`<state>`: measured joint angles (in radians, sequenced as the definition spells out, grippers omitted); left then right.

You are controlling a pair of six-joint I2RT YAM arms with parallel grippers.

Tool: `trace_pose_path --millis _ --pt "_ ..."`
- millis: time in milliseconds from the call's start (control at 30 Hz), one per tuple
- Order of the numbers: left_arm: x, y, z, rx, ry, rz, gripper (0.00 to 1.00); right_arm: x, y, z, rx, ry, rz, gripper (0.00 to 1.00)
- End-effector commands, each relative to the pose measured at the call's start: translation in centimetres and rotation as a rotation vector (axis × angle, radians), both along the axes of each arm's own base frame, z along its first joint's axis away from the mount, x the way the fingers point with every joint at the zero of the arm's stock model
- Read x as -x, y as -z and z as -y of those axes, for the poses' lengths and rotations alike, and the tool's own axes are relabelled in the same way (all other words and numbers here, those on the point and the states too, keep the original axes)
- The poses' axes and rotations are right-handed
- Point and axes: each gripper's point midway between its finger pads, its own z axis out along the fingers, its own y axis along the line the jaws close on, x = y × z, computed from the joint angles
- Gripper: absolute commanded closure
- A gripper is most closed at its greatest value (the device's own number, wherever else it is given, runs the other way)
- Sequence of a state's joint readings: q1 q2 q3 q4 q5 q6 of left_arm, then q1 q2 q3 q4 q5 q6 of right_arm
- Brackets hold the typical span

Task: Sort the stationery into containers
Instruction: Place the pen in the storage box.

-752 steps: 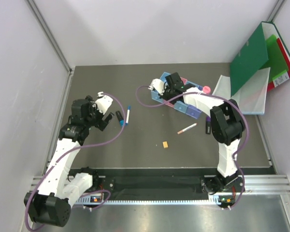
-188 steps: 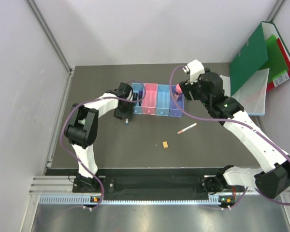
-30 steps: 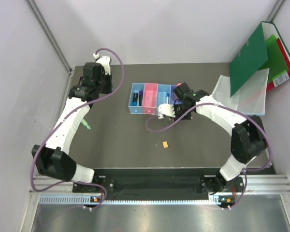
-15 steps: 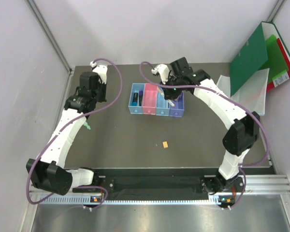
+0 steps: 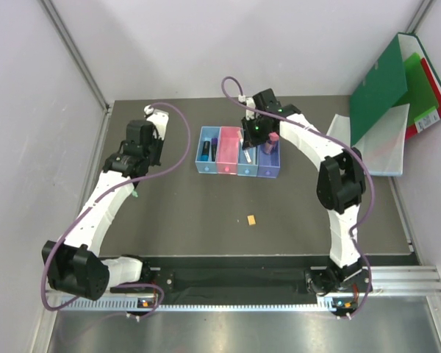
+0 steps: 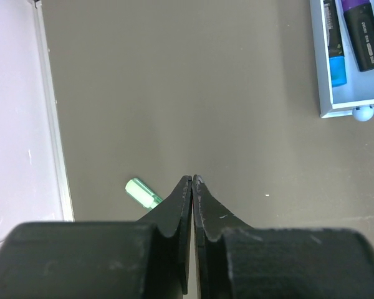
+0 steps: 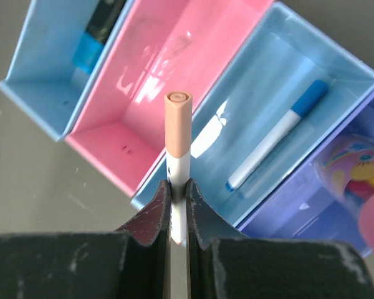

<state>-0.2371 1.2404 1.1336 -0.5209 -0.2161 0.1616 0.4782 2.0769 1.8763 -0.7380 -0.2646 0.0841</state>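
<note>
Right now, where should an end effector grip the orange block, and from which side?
Probably straight down from above, closing on two opposite side faces of the orange block. It is small and lies low on the table with nothing close by, so a sideways approach has little to catch.

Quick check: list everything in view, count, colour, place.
bins: 4, blue, pink, blue, purplish, one row.
black marker: 1, cyan cap, leftmost bin.
purple marker: 1, leftmost bin.
white-blue pen: 1, third bin.
tube: 1, pink cap, fourth bin.
pinkish pen: 1, above the bins.
orange block: 1, table, near side.
green piece: 1, table, left side.
folders: stack, green, red, right corner.
left gripper: 1, black, jaws shut, empty.
right gripper: 1, black, jaws on pinkish pen.
</note>
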Motion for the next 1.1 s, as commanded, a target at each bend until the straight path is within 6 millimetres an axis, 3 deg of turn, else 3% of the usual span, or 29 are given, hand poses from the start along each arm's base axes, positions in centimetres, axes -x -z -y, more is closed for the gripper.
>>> trace_pose_path --millis 0,167,433,867,1067 --pt "-0.6 -1.7 -0.3 -0.002 -0.001 0.080 0.92 -3.7 -2.8 -0.3 -0.115 0.084 0.068 1.00" --pt "-0.9 -0.9 -0.2 -0.008 -0.004 0.057 0.93 -5.1 -1.6 0.4 -0.098 0.107 0.069 1.00" --pt "-1.1 0.1 -0.3 -0.014 -0.015 0.035 0.88 -5.0 0.7 0.7 -0.075 0.114 0.044 1.00" --pt "-0.9 0.5 -0.7 -0.008 -0.013 0.036 0.65 -4.2 3.0 0.9 -0.014 0.101 0.024 0.95" --pt "-0.6 1.8 -0.8 -0.006 -0.015 0.013 0.50 -4.0 2.6 0.4 -0.011 0.083 0.039 0.80"
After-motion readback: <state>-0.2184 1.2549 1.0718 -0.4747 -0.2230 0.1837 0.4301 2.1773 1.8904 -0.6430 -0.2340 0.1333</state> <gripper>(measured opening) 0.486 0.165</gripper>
